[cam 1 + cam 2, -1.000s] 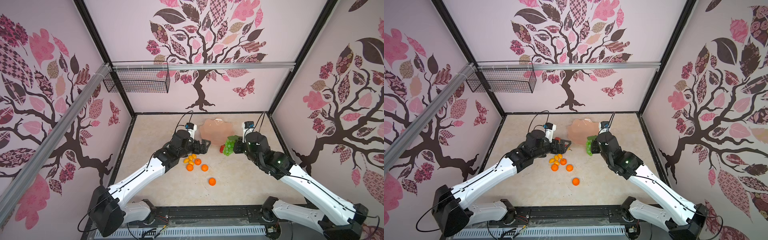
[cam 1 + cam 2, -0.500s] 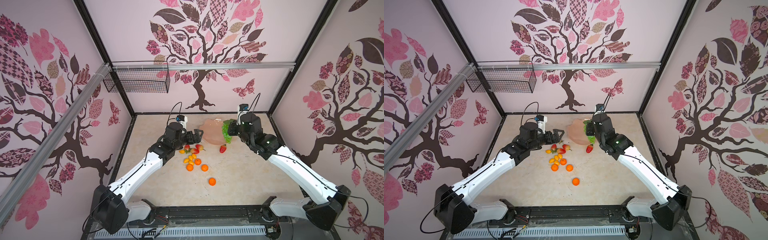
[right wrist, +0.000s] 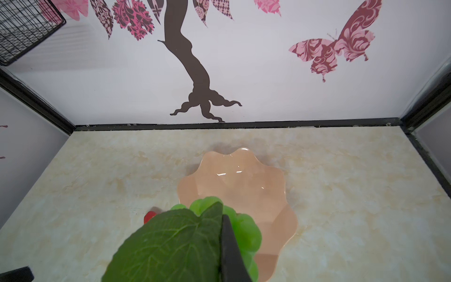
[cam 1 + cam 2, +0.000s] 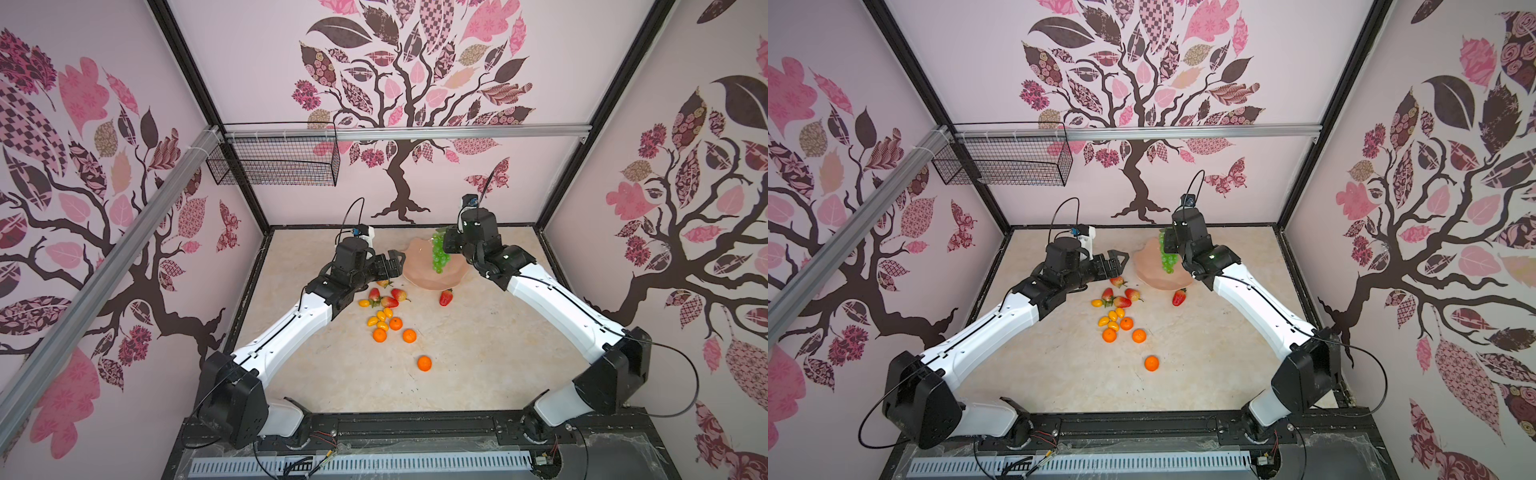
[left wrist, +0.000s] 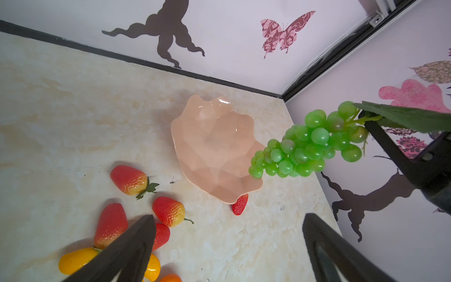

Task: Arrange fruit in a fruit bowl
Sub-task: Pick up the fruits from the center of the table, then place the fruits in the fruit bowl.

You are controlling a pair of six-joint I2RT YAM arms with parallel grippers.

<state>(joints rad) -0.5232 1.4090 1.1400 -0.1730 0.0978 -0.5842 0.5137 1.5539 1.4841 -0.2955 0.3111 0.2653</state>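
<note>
My right gripper [image 4: 443,244] is shut on the stem end of the green grape bunch [image 4: 439,258], which dangles above the peach-pink fruit bowl [image 4: 417,268]; its leaf [image 3: 170,244] hides one finger in the right wrist view. The bowl [image 5: 210,144] holds no fruit. My left gripper [image 5: 229,217] hangs open and holds nothing, left of the bowl and above several strawberries [image 4: 389,302]. One more strawberry [image 4: 446,297] lies against the bowl's near rim. Small yellow tomatoes [image 4: 372,321] and several tangerines [image 4: 409,336] lie nearer the front.
A black wire basket [image 4: 274,160] hangs from the metal rail at the back left wall. One tangerine [image 4: 424,363] sits alone toward the front. Patterned walls close in the table on three sides.
My right gripper carried the grape bunch up from beside the bowl to above it. My left gripper moved toward the far wall, uncovering the strawberries.
</note>
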